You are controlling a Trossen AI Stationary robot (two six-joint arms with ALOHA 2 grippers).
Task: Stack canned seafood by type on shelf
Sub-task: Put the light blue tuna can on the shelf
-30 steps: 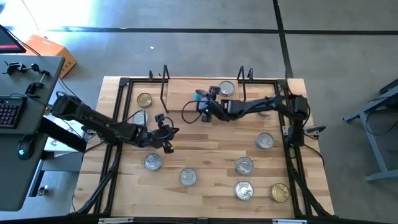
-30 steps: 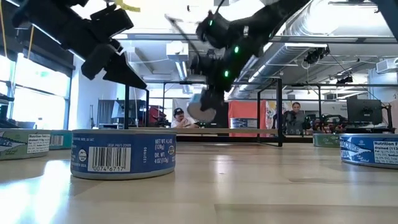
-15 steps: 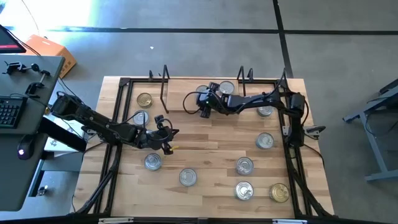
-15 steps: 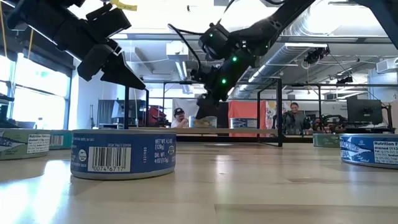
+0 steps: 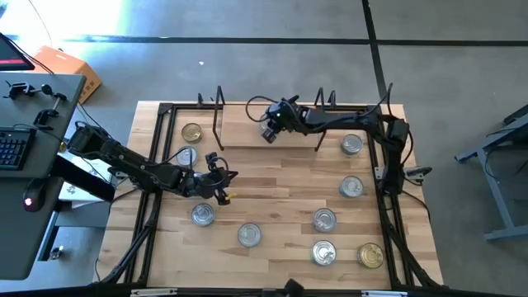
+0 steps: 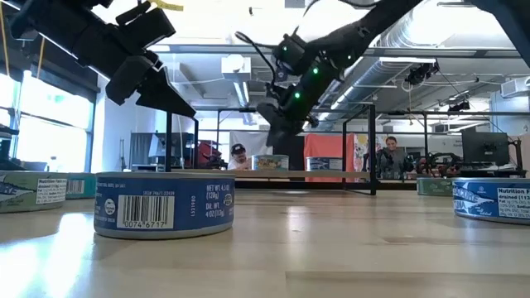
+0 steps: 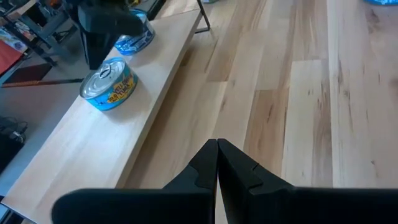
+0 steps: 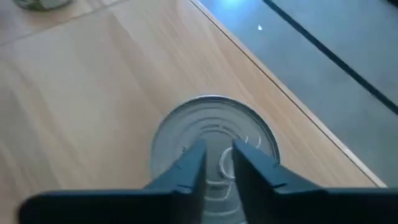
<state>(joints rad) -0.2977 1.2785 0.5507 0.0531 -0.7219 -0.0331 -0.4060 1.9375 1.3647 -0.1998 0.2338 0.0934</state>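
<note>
Tins wait across the front of the table: a silver-lidded tin (image 5: 202, 214) lies nearest the left gripper (image 5: 221, 183), with others loose to its right, among them a gold-lidded tin (image 5: 370, 255) at the front right corner. The left gripper hangs above bare board in the middle-left, fingers pressed tight together and holding nothing, their tips aimed right, across the open table.

Farther back, at the rear edge, the right gripper (image 5: 271, 132) is poised over the shelf. A shelf tin (image 8: 186, 124) stands upright on the plank straight below its fingers (image 8: 189, 168), close to the plank's far edge. The fingers show only a slit between them. They are above the lid rather than around the wall, and nothing is between them. The tin appears free on the wood. A second shelf tin (image 6: 319, 163) stands a little along the plank from it, apart.

The round tin has no long axis to line up with. What probably matters next is height and spread. To grip it again the fingers would have to part wider than the lid and drop down either side. The right arm is far nearer the shelf, while the left arm is nearer the front-left tins and looks better placed to fetch one.
</note>
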